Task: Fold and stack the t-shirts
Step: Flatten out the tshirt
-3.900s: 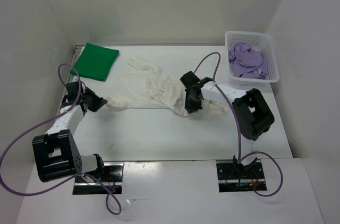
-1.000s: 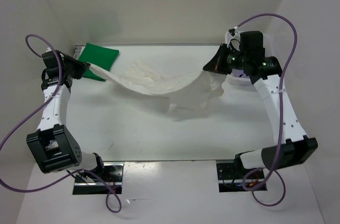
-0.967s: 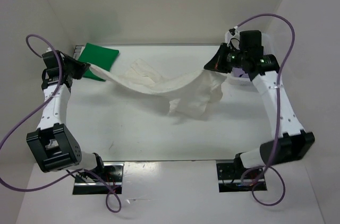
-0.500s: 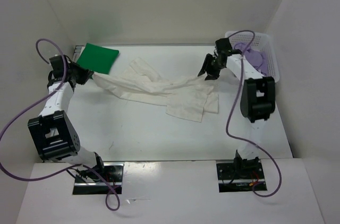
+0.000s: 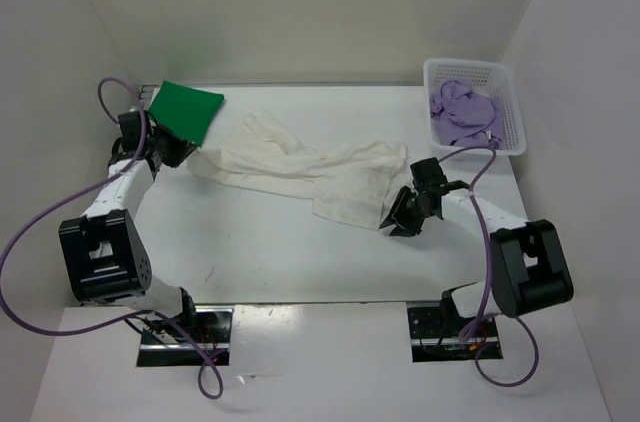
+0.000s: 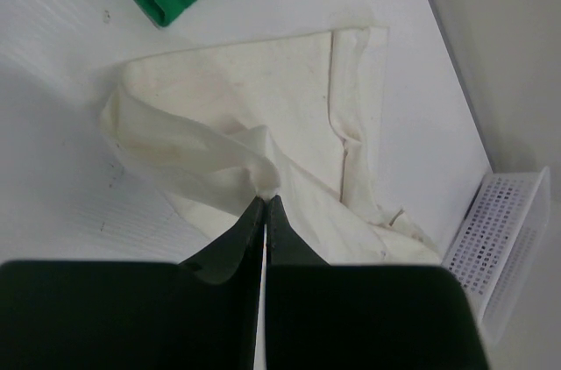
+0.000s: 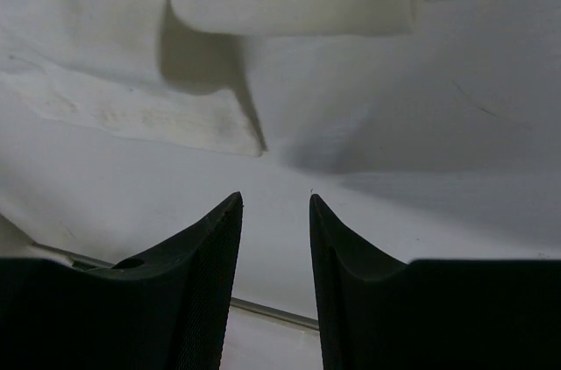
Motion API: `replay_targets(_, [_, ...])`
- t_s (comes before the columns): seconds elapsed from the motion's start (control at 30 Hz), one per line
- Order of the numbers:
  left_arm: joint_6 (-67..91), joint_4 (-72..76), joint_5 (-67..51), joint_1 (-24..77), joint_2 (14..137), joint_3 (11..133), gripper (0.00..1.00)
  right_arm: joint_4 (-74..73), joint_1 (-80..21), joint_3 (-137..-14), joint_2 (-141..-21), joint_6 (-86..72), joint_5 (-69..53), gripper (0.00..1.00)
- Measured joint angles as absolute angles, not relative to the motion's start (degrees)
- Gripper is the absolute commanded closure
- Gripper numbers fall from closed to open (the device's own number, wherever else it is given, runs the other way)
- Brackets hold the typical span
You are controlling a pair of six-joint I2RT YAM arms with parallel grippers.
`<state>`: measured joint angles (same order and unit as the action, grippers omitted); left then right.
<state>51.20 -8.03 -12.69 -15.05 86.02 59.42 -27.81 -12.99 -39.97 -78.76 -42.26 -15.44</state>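
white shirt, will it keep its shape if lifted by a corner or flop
Probably floppy: the white shirt lies wrinkled and bunches to a peak where the left tool pinches it. Likely light: that small pinch holds a fold up. Pushed, it would probably crumple, not slide.

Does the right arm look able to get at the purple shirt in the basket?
Probably yes: the purple shirt lies uncovered in the open-topped basket on that arm's side, and the right end effector is open and empty.
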Motion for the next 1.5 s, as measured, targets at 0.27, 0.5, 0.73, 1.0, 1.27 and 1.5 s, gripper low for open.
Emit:
replay_targets(0.27, [51.2,-7.3,-12.7,-13.3,85.3,56.7,1.00,-21.8,-15.4,-39.2,-84.8,-45.1,-14.5,0.57])
replay_targets(0.5, [51.2,-7.0,-12.7,-13.2,84.3,55.8,1.00,-17.5,-16.0,-40.3,-87.6,-46.7,-14.3,0.80])
replay_targets(0.73, [51.2,-6.7,-12.7,-13.2,83.5,55.5,1.00,-17.3,-16.5,-41.3,-88.6,-47.0,-12.9,1.00])
replay_targets(1.0, [51.0,-10.4,-12.7,-9.5,80.3,57.2,1.00,-35.6,-17.6,-62.8,-78.2,-43.9,-8.4,1.00])
replay_targets(1.27, [49.3,-21.6,-17.3,-8.3,71.5,80.7,1.00,-54.7,-18.1,-117.2,-75.8,-38.2,-3.6,1.00])
replay_targets(1.5, [49.4,-24.4,-18.1,-11.9,67.9,107.6,1.00,-60.3,-18.2,-152.0,-80.2,-35.4,-1.7,1.00])
